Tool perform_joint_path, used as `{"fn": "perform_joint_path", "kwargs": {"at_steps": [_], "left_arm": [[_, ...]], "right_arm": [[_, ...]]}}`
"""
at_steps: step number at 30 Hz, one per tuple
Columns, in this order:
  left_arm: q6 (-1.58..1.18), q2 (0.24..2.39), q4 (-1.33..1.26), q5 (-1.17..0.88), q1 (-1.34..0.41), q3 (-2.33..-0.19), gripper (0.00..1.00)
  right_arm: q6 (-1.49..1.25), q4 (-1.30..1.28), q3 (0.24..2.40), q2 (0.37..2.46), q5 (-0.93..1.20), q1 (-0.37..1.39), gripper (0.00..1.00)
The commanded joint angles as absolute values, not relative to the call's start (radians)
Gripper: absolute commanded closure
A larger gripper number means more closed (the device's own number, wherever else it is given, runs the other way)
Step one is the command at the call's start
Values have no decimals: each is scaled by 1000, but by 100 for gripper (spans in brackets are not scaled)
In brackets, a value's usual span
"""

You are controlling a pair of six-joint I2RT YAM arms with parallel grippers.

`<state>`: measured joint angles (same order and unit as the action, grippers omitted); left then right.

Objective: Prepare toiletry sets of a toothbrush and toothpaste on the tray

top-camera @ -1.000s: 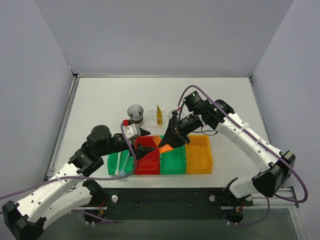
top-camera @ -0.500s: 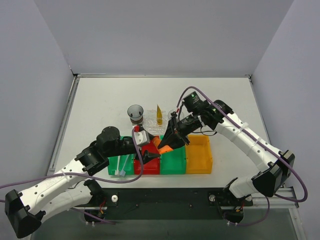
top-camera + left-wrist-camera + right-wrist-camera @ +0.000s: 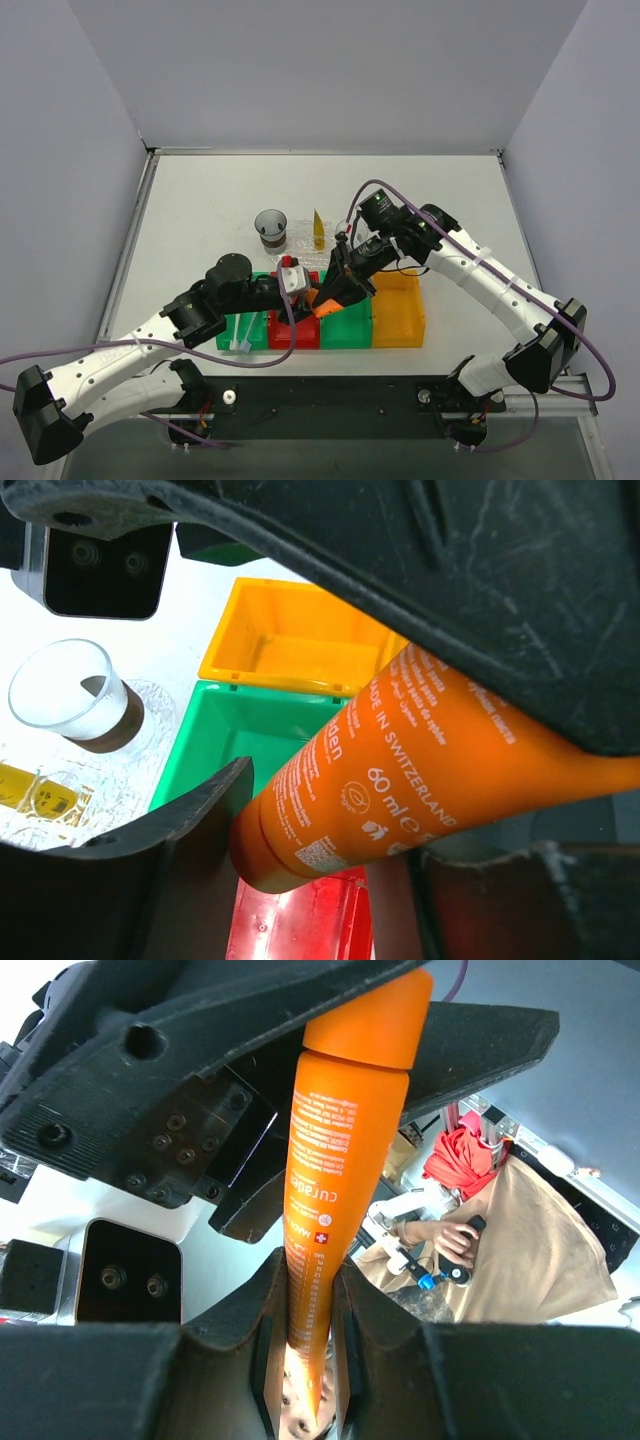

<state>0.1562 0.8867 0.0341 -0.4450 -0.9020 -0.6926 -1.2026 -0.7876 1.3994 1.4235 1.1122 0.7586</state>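
Observation:
My right gripper (image 3: 338, 292) is shut on the flat tail of the orange tube (image 3: 327, 303) and holds it in the air above the red bin (image 3: 290, 335) and the middle green bin (image 3: 350, 325). In the right wrist view the tube (image 3: 345, 1160) runs up from between my jaws (image 3: 308, 1300). My left gripper (image 3: 306, 299) is open, its jaws on either side of the tube's cap end (image 3: 262, 852). The yellow-orange tube (image 3: 319, 230) stands on the clear tray (image 3: 300, 240). Two toothbrushes (image 3: 240, 330) lie in the left green bin.
A clear cup (image 3: 271, 228) stands on the tray's left end, and another cup (image 3: 65, 695) shows in the left wrist view. The orange bin (image 3: 398, 310) is at the right of the bin row. The two arms nearly meet above the bins.
My left arm has swung right and slightly back until its open jaws flank the tube's cap end. My right gripper has shifted slightly back with the tube.

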Motion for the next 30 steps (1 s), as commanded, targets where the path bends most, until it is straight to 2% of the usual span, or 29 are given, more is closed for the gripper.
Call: {"fn": "perform_joint_path", "kwargs": {"at_steps": [1,2,4,5,6,7,8,10,11,17,21,25,30], "left_arm": [[101,884,-94,-468,-920,-742,53],[86,882,-95,-471,-919,-742,60],[80,879,-84,-466,-920,-741,68],[78,877,-81,-466,-920,-741,72],[77,876,-77,-465,-920,-744,84],[75,876,-74,-463,-920,-747,88],[74,877,-71,-465,-920,-750,92],[61,880,-66,-454,-920,-752,100],[55,881,-63,-446,-920,-752,100],[6,888,-5,-434,-890,-772,100],[-46,913,47,-518,-828,-795,100],[-72,923,84,-619,-755,-810,100],[-32,960,274,-721,-672,-905,100]], "right_arm": [[-1200,-801,1391,1442,1129,764,100],[-1200,-801,1387,1442,1127,764,100],[-1198,-798,1385,1440,1123,761,100],[-1197,-798,1382,1440,1120,759,96],[-1195,-799,1382,1442,1118,756,91],[-1193,-799,1384,1443,1115,755,86],[-1189,-796,1393,1445,1103,749,72],[-1181,-798,1405,1447,1094,741,65],[-1177,-796,1410,1448,1083,730,61],[-1069,-796,1419,1404,1017,649,59],[-985,-792,1393,1356,983,498,58],[-861,-787,1495,1350,945,417,55],[-668,-781,1690,1381,911,400,50]]}}
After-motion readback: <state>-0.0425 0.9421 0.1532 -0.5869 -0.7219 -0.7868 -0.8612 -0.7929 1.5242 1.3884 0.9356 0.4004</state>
